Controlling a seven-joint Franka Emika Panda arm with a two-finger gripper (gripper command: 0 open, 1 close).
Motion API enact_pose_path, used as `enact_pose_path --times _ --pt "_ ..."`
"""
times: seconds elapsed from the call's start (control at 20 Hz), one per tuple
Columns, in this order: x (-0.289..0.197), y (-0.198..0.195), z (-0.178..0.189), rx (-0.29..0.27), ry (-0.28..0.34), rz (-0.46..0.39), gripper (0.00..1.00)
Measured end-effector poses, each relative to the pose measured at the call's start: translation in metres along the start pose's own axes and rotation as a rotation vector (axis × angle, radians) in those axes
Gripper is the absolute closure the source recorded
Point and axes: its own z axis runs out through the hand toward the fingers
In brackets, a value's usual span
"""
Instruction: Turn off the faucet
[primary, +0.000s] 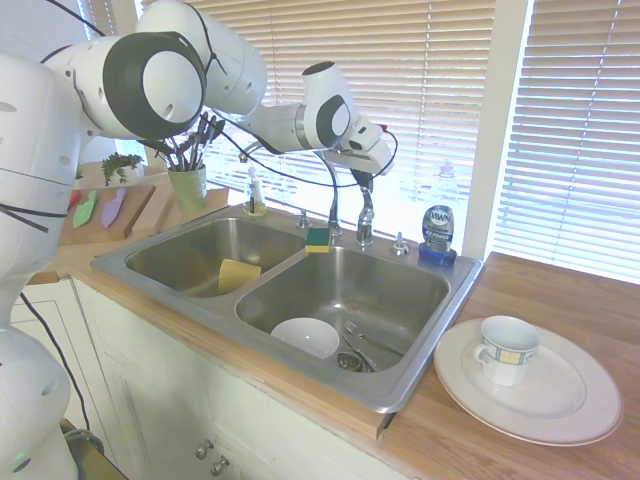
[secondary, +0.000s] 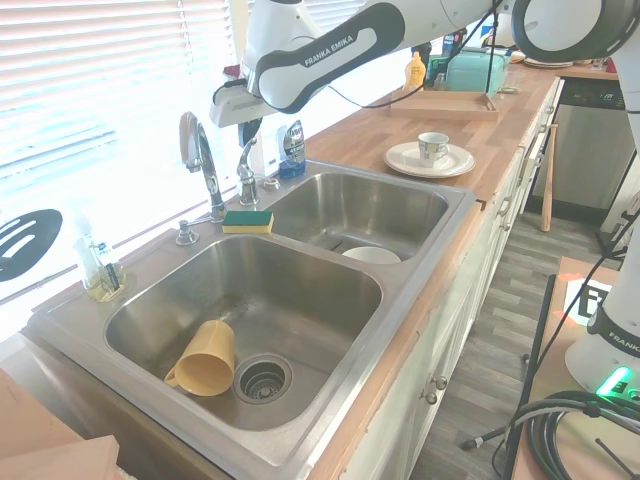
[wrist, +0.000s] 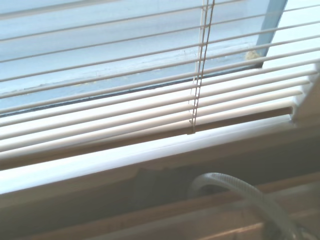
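A: Where is the faucet (primary: 334, 200)?

B: At the far rim of the double sink (primary: 420, 365), on the divider between the 2 basins. Its thin arched spout rises beside a short lever handle (primary: 365, 215) on a post.

A: And the gripper (primary: 362, 178)?

B: Right above the lever handle, just about at its top. The fingers are closed, not spread; they are dark and small against the bright blinds (primary: 420, 90).

A: What crowds that spot?

B: A yellow-green sponge (primary: 318, 239) lies on the rim just by the spout base. A blue dish soap bottle (primary: 437, 232) stands near the handle on its other side, with a small chrome knob cap (primary: 399, 243) between them. A clear pump bottle (primary: 256, 195) stands further along the far rim.

A: In the basins?

B: A yellow cup (secondary: 205, 358) lies on its side beside 1 drain. A white bowl (primary: 306, 337) and some cutlery sit in the other basin.

A: On the counter?

B: A mug (primary: 506, 349) on a white plate (primary: 560, 405), well apart from the faucet.
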Motion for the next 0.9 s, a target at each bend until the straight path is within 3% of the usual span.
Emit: enact_pose_path --times 0.2,0.5,0.9 --pt "-0.005 0.010 0.011 -0.025 -0.016 -0.003 1.00" --pt "-0.005 0.039 0.033 -0.110 -0.057 -0.014 1.00" --pt "-0.008 0.048 0.039 -0.145 -0.087 -0.009 1.00"
